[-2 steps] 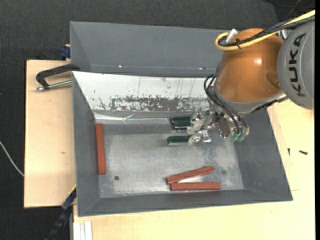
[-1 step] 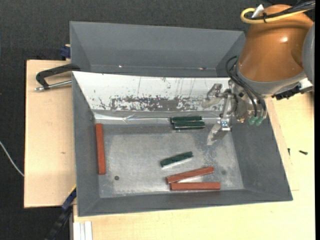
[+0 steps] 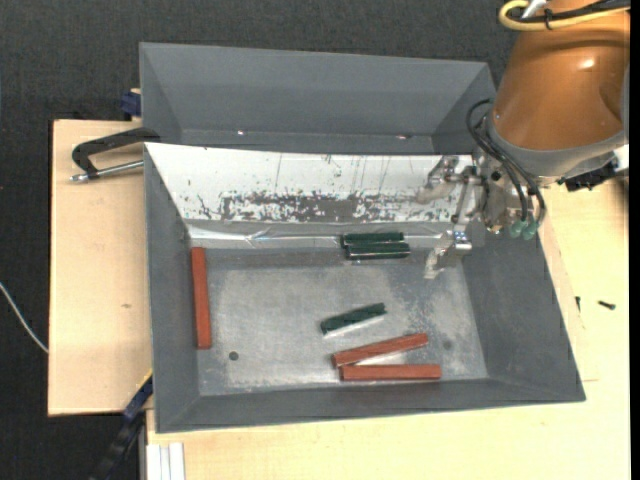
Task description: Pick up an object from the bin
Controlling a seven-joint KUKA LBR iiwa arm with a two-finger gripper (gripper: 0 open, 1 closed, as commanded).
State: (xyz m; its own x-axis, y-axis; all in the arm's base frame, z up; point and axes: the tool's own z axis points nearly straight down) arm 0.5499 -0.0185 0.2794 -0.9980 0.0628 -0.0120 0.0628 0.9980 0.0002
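inside: three red bars (image 3: 201,297), three green bars (image 3: 375,245)

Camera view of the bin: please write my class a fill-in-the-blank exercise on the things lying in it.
1. The long red stick lies by the wall of the bin on the view's ____ side.
2. Near the front wall lie ____ more red sticks, side by side.
3. The end effector hangs nearest the blocks at the back wall, whose colour is dark ____.
Missing words: left; two; green.
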